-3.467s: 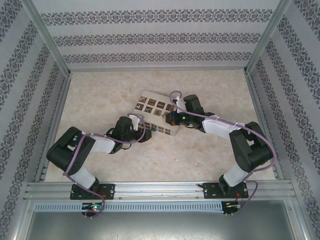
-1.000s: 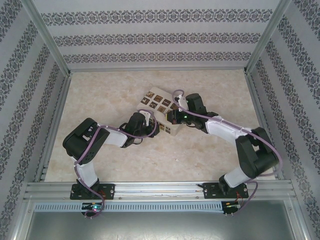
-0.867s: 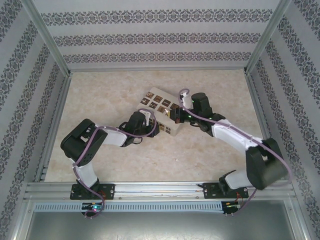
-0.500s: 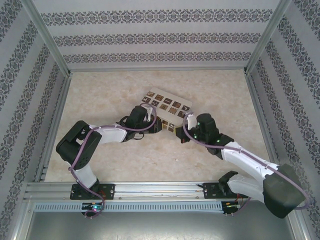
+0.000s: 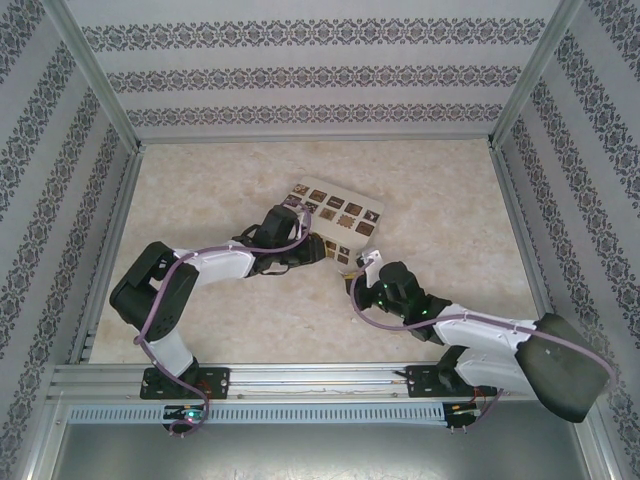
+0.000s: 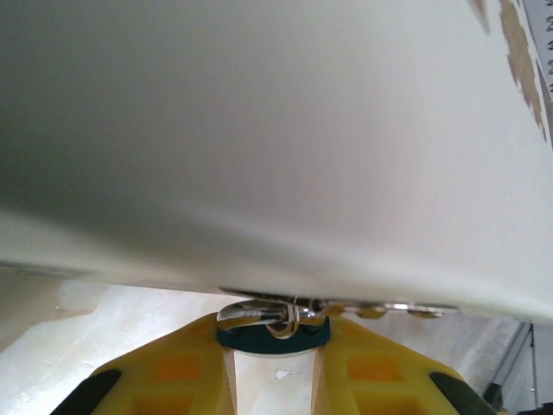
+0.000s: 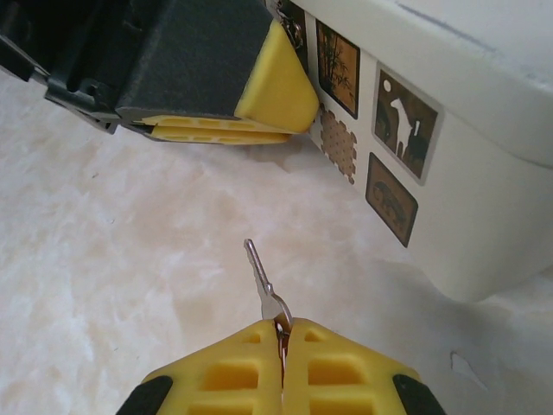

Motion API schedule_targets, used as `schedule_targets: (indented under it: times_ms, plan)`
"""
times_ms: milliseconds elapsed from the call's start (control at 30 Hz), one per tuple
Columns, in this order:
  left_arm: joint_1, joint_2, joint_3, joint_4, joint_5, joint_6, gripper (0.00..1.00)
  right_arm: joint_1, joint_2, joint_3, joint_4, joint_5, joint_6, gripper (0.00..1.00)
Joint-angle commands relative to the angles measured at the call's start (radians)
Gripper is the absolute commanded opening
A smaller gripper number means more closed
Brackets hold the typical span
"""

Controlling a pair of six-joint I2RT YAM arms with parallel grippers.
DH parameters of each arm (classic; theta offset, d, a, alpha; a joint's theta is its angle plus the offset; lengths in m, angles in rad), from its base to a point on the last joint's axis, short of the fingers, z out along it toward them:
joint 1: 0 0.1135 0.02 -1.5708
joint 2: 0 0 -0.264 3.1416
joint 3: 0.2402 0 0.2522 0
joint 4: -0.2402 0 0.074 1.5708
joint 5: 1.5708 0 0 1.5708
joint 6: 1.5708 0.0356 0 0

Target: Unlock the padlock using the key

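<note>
Right gripper [image 7: 281,333]: closed on thin silvery key [image 7: 262,278].
Left gripper [image 6: 273,328]: pinching blue-bodied padlock [image 6: 273,340].
Risk: key may pivot, missing padlock at 12 o'clock.

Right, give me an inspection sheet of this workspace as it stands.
Surface: marbled beige tabletop, no spills seen.
Job's things: padlock, blue body with a silvery part, at the lower edge of the cream box; key, apart from the lock.
Clutter: nothing seen.
Grippers: left gripper has a finger on each side of the padlock's body and appears to grip it; right gripper is shut on the key's head.
Cables: a purple cable is looped along each arm.
Surroundings: patterned walls, aluminium frame.
</note>
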Motion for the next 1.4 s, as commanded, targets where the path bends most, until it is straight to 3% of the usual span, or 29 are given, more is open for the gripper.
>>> schedule_targets:
  times_ms: [0, 533, 1367]
  plan:
    - [-0.015, -0.04, 0.041, -0.024, 0.05, -0.062, 0.21, 0.017, 0.049, 0.011, 0.119, 0.068, -0.033, 0.0]
    - [-0.014, -0.036, 0.091, -0.05, 0.082, -0.116, 0.21, 0.03, 0.249, 0.064, 0.29, 0.096, -0.065, 0.0]
    - [-0.014, -0.027, 0.079, -0.005, 0.102, -0.151, 0.22, -0.01, 0.324, 0.069, 0.35, 0.141, -0.036, 0.0]
